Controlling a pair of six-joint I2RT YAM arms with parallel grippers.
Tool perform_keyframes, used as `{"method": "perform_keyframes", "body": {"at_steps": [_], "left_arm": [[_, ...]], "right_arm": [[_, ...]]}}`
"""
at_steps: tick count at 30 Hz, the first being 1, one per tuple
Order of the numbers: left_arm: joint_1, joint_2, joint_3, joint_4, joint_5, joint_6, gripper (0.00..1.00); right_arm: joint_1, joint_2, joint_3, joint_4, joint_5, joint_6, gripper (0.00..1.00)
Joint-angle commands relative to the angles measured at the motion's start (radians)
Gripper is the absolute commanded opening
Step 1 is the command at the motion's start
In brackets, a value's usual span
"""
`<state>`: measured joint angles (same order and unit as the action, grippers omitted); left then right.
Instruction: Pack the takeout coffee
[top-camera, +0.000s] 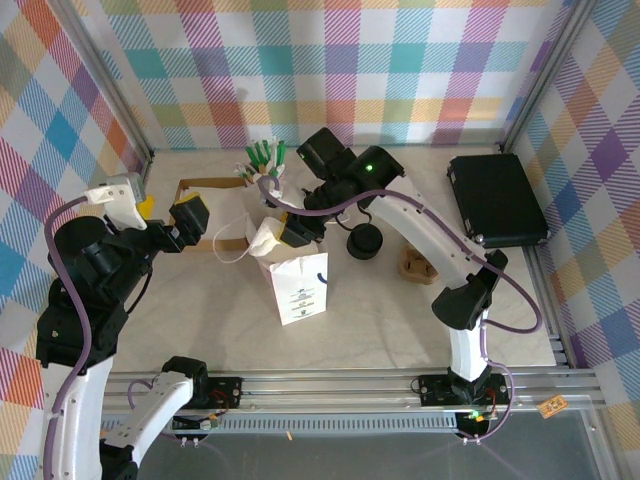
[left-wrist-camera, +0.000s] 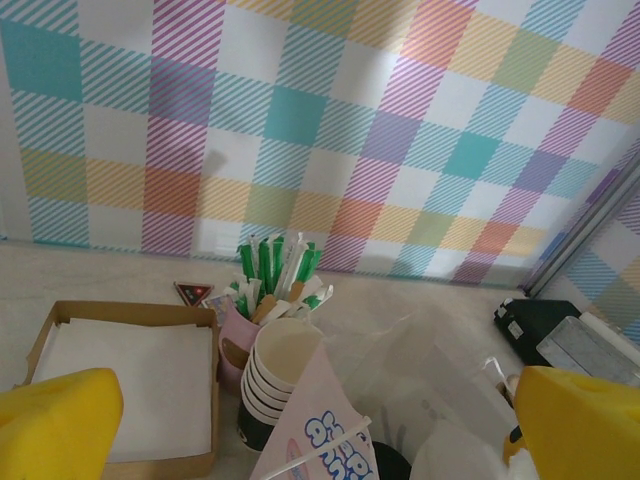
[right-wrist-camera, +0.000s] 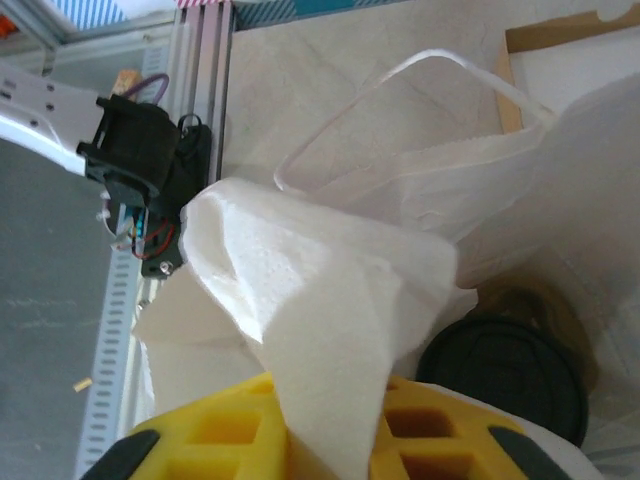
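The white paper bag (top-camera: 300, 287) with a blue logo stands open mid-table. Down in its mouth I see the round black lid of the takeout coffee (right-wrist-camera: 505, 370); the cup body is hidden by the bag walls. My right gripper (top-camera: 288, 232) hovers over the bag's mouth, its yellow fingers (right-wrist-camera: 220, 430) shut on a white paper napkin (right-wrist-camera: 320, 290) that drapes toward the opening. My left gripper (top-camera: 190, 222) hangs to the left of the bag, wide open and holding nothing.
A cardboard tray of napkins (top-camera: 200, 190) lies at back left. Beside it are a stack of empty paper cups (left-wrist-camera: 280, 365) and a pink cup of straws (top-camera: 265, 160). Right of the bag are a squat stack of black lids (top-camera: 365, 242), a cardboard carrier (top-camera: 418, 265) and a black case (top-camera: 497, 200).
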<state>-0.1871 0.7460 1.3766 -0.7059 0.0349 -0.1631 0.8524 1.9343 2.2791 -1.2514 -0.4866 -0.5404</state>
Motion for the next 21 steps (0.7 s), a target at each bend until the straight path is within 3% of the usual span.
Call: {"method": "perform_keyframes", "body": {"at_steps": [1, 9, 14, 15, 21], "left_arm": [[0.008, 0.003, -0.014, 0.008, 0.002, 0.019, 1.00], [0.008, 0.006, -0.031, -0.018, -0.055, 0.024, 1.00], [0.008, 0.012, -0.036, -0.037, -0.128, 0.028, 1.00], [0.008, 0.010, -0.043, -0.039, -0.165, 0.025, 1.00], [0.008, 0.014, -0.098, -0.027, -0.396, 0.014, 1.00]], "right_arm": [[0.005, -0.018, -0.031, -0.021, -0.018, -0.023, 0.14], [0.005, 0.021, -0.032, -0.073, -0.006, -0.027, 0.15], [0.005, 0.000, 0.023, -0.046, 0.017, -0.003, 0.43], [0.005, -0.013, 0.036, -0.030, 0.025, 0.009, 0.53], [0.004, -0.153, -0.031, 0.109, 0.072, 0.056, 0.84]]}}
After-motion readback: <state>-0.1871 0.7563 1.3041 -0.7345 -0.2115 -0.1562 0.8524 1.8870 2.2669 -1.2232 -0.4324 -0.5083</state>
